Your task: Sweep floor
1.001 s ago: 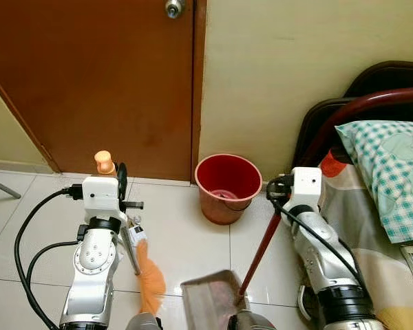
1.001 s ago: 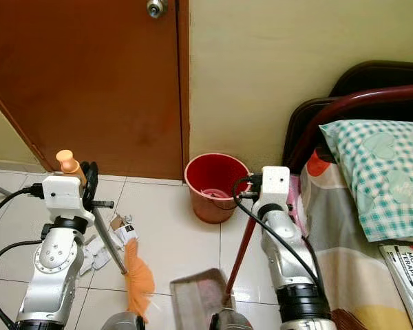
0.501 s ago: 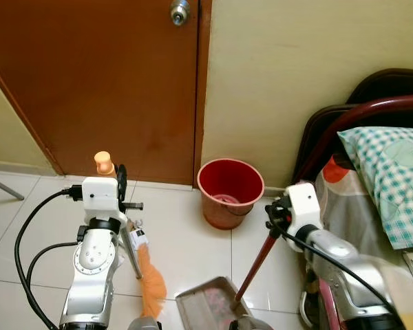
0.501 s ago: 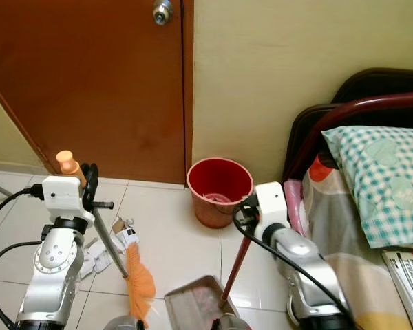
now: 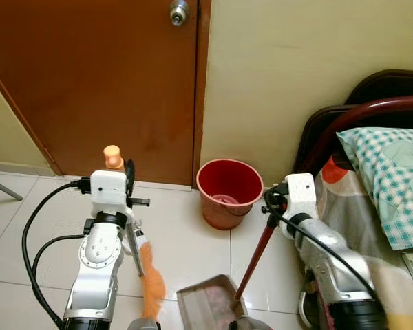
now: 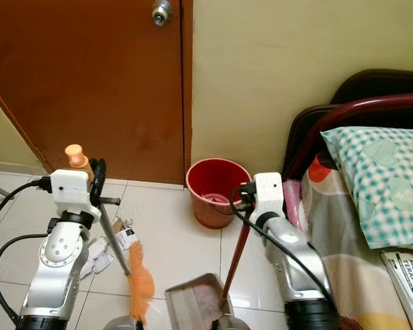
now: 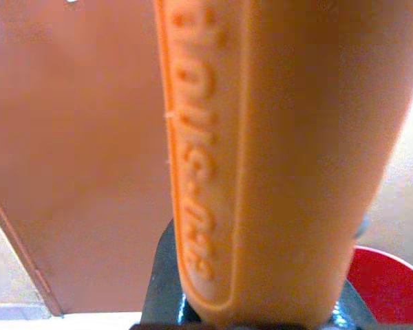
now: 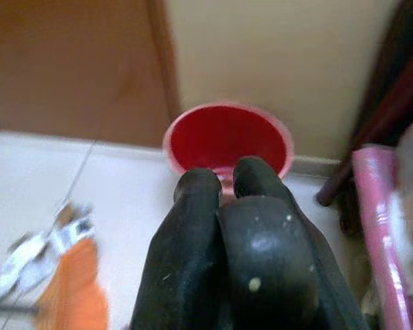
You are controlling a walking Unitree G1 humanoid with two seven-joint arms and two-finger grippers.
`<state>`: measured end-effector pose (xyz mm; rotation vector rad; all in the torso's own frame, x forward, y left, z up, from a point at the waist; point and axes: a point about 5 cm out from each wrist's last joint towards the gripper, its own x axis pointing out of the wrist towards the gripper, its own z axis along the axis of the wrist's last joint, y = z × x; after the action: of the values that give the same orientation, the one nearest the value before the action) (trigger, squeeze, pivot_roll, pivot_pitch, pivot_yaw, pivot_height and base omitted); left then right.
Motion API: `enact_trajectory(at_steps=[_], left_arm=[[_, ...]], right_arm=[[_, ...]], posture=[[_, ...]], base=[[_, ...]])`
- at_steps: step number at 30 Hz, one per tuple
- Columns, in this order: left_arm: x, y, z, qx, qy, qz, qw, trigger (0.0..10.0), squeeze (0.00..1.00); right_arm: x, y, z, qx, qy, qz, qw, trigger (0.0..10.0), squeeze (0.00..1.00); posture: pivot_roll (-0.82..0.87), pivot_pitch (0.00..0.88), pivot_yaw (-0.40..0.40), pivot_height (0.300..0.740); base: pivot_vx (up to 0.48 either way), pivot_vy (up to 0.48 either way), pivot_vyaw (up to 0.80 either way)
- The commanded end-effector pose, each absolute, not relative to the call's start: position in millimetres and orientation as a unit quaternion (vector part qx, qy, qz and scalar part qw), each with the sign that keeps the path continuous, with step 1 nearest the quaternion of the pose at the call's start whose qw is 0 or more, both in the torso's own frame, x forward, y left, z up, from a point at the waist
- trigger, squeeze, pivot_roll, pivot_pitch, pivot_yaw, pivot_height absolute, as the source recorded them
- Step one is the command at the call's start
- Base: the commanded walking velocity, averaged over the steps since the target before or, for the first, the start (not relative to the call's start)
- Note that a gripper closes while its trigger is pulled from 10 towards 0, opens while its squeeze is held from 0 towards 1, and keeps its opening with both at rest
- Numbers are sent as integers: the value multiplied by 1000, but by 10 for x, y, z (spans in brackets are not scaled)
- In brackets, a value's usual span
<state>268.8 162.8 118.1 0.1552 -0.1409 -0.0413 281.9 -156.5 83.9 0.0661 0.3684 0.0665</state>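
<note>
**Broom and dustpan at work beside the door**

A red bucket (image 5: 229, 192) stands against the far wall. The right gripper (image 5: 272, 206), jaws closed on the dustpan (image 5: 210, 302) handle, holds it near-centre; the left gripper (image 5: 127, 180) grips the orange broom (image 5: 150, 282) above paper scraps (image 6: 113, 244).

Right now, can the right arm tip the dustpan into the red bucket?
Probably yes: the right gripper holds the dustpan by its handle, and bare tiles separate it from the open bucket.
</note>
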Motion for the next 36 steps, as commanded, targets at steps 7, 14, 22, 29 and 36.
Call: enact_trajectory(at_steps=[7, 14, 22, 29, 36], left_arm=[[2648, 1647, 1326, 109, -113, -6, 988, 10000, 0], [2685, 1552, 1542, 134, -158, -22, 978, 10000, 0], [2773, 1601, 1486, 143, -145, -35, 978, 10000, 0], [3016, 1563, 1367, 173, -125, -74, 974, 10000, 0], [3225, 1564, 1472, 195, -148, -74, 967, 10000, 0]], right_arm=[[2828, -1805, 959, 69, 75, -53, 993, 10000, 0], [2863, -1783, 935, 65, 57, -55, 995, 10000, 0], [2936, -1730, 972, 63, 37, -45, 996, 10000, 0], [2985, -1652, 990, 64, 26, -36, 997, 10000, 0], [2982, -1643, 996, 64, 23, -38, 997, 10000, 0]], posture=[[39, 42, -34, 740], [39, 40, -31, 740], [36, 53, -31, 740], [22, 70, -38, 740], [12, 72, -37, 740]], base=[[0, 0, 0], [0, 0, 0], [0, 0, 0], [0, 0, 0], [0, 0, 0]])
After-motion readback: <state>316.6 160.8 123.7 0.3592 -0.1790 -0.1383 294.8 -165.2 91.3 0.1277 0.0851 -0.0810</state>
